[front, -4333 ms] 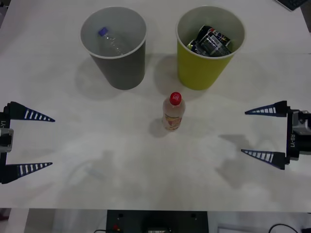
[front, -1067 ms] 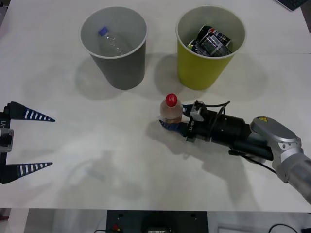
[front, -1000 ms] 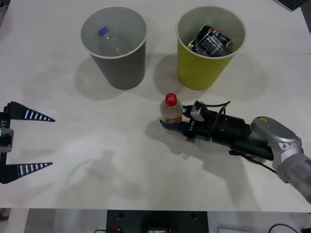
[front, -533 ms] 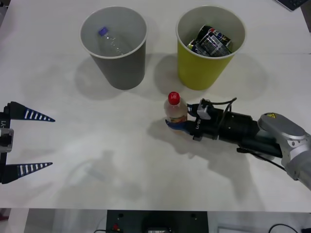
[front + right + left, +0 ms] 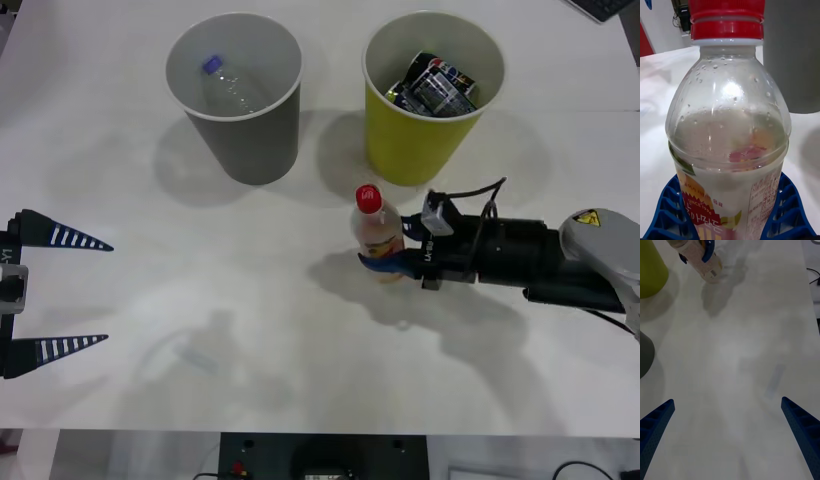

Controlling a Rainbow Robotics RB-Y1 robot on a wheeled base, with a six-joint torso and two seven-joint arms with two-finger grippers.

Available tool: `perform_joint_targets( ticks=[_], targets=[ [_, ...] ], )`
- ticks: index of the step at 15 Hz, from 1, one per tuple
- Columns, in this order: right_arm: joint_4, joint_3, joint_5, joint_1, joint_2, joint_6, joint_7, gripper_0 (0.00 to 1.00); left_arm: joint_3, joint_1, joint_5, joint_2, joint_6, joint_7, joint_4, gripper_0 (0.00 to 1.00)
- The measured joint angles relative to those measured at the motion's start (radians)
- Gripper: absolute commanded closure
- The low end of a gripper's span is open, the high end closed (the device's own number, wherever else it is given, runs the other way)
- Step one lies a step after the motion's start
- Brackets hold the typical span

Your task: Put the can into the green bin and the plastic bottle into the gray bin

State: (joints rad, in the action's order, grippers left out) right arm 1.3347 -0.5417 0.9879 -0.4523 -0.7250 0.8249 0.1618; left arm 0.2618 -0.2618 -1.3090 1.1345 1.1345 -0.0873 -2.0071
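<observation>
We find the right gripper (image 5: 385, 262) clamped on the plastic bottle (image 5: 378, 235), its blue fingers (image 5: 666, 210) pressed against the label on both sides, low on the body. The bottle stands upright between them with its red cap above; whether its base rests on the table (image 5: 250, 380) or is just off it we cannot tell. The green bin (image 5: 432, 95) stands just beyond the gripper and already holds dark crushed cans (image 5: 432, 85), so we judge the can half of the task done. The gray bin (image 5: 237, 95) lies beyond and to the gripper's left, well apart, with a clear bottle with a blue-purple cap (image 5: 228, 85) inside. Remaining: carry the held bottle over the gray bin and release. The left gripper (image 5: 55, 290) waits with fingers apart, far to the left.
</observation>
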Motion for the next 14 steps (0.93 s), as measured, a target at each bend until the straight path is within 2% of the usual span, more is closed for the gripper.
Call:
perform_joint_targets(
  ticks=[6,12,14],
  targets=[
    [0.267,0.003,0.204,0.038,-0.124,-0.110,-0.414,1.00,0.000,0.000,0.000,0.000,0.000,0.000,0.000,0.02],
    [0.489,0.039,0.448,0.038,-0.229,-0.105,-0.886,1.00,0.000,0.000,0.000,0.000,0.000,0.000,0.000,0.02],
    [0.553,0.083,0.535,0.034,-0.241,-0.041,-1.055,1.00,0.000,0.000,0.000,0.000,0.000,0.000,0.000,0.02]
  ],
)
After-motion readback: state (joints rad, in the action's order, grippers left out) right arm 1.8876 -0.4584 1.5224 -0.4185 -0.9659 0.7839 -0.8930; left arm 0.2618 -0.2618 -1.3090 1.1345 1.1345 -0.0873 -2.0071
